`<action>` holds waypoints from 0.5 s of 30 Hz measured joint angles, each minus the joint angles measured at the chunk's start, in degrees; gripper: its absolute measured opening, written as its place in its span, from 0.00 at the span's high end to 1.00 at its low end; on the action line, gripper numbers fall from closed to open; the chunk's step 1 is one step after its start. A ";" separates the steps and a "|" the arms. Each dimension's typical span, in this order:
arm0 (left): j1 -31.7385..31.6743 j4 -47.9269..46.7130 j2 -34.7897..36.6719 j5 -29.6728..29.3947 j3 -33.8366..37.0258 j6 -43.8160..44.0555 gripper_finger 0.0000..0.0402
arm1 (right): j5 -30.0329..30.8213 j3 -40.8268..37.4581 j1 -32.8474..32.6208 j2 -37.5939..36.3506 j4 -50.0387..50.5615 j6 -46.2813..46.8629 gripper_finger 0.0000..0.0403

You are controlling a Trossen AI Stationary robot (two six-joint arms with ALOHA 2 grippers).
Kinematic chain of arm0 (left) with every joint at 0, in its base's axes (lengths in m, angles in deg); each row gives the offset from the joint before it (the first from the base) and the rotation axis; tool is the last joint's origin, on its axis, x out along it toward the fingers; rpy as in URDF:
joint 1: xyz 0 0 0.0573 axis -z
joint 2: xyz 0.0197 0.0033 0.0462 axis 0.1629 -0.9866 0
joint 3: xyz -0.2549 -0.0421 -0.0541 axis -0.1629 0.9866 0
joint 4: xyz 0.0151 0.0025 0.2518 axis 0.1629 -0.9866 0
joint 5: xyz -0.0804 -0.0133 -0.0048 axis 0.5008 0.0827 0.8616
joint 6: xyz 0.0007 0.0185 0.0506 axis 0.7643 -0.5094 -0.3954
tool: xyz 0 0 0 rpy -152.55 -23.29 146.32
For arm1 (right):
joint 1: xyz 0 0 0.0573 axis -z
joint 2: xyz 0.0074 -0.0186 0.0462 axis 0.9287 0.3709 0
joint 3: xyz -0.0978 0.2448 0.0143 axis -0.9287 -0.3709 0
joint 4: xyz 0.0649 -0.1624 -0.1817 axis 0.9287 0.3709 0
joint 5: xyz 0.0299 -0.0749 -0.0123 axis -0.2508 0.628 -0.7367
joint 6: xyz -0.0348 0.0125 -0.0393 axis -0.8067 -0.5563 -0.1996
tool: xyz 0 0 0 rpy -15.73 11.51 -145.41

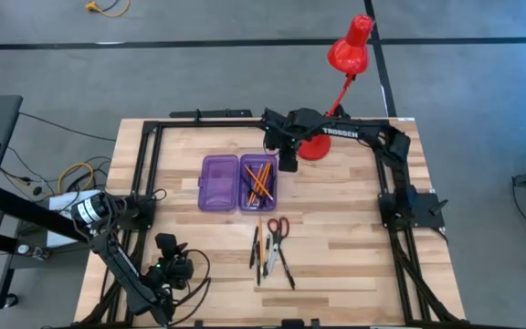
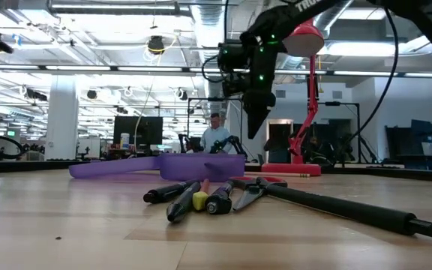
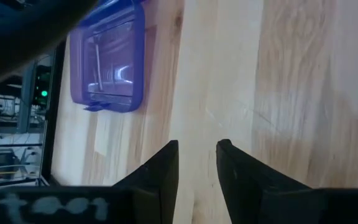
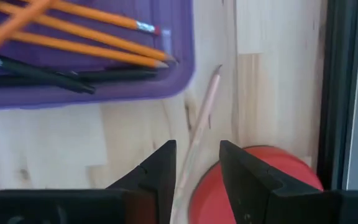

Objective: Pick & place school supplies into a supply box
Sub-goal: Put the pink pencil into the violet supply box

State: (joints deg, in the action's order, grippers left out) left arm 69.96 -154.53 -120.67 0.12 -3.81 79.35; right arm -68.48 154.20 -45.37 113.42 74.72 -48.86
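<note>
Step in hand: fetching a stray pencil.
My right gripper (image 4: 197, 163), fingers slightly apart and empty, hovers over the pale pencil (image 4: 204, 109) lying between purple case (image 1: 237, 182) and lamp base (image 4: 253, 186); next, I descend and close. Left gripper (image 3: 197, 163) waits parted.

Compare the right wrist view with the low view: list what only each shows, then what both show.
Only the right wrist view: the orange pencils and dark pens lying inside the purple case, and a pale pencil on the wood beside the lamp's red base.

Only the low view: the pens and red-handled scissors still on the table, a person in the room behind, and the right gripper hanging above the case.

Both: the purple case, the red lamp base, the wooden table.
</note>
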 joint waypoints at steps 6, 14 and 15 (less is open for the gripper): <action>-1.16 -1.06 0.00 -0.84 0.00 2.28 0.75 | -0.78 -3.58 3.50 0.02 -1.80 -2.38 0.71; -2.85 -1.07 0.00 -0.99 0.00 2.49 0.75 | -1.59 -7.40 5.79 0.02 -6.90 -5.46 0.71; -2.98 -1.07 0.00 -0.99 0.00 2.49 0.75 | -1.58 -7.92 5.78 0.02 -8.27 -6.34 0.71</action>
State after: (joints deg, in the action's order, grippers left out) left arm 66.98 -155.61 -120.67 -0.86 -3.81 81.84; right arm -70.05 146.29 -39.59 113.44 66.46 -55.21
